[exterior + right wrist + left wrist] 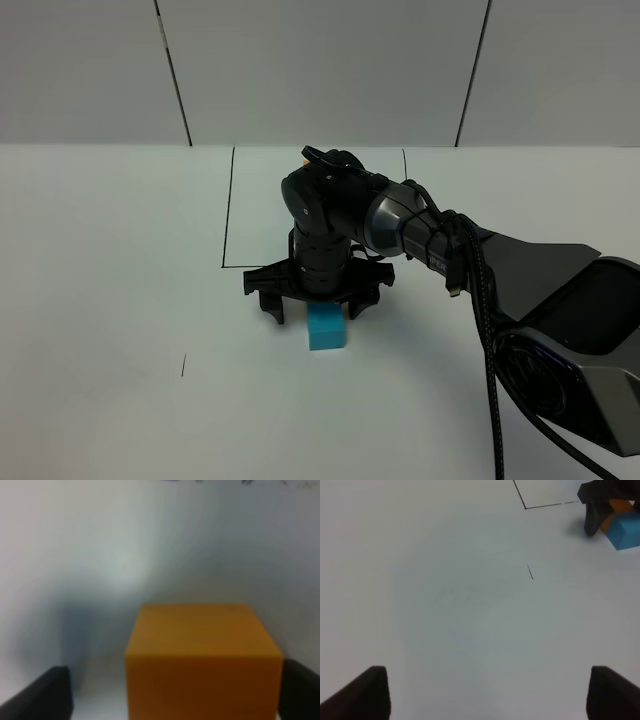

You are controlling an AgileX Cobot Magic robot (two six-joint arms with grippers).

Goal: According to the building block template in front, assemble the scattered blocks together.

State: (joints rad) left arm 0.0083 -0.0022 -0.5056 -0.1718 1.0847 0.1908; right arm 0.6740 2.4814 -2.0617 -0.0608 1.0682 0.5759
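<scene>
Right pincer (313, 306) sits with jaws spread either side of the small matte orange cube (200, 660), right behind the matte cyan-blue cube (327, 327) on the white table (120, 300). If it lifts crooked, a finger could nudge orange off blue, I reckon. Left pincer (485, 692) is open over bare table, well away.

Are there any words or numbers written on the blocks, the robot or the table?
No readable text anywhere.
Blue block: plain, no letters.
Orange block: plain, no letters.
Table: only thin black lines, no words.
Right arm: a small pale mark, too small to read.
</scene>
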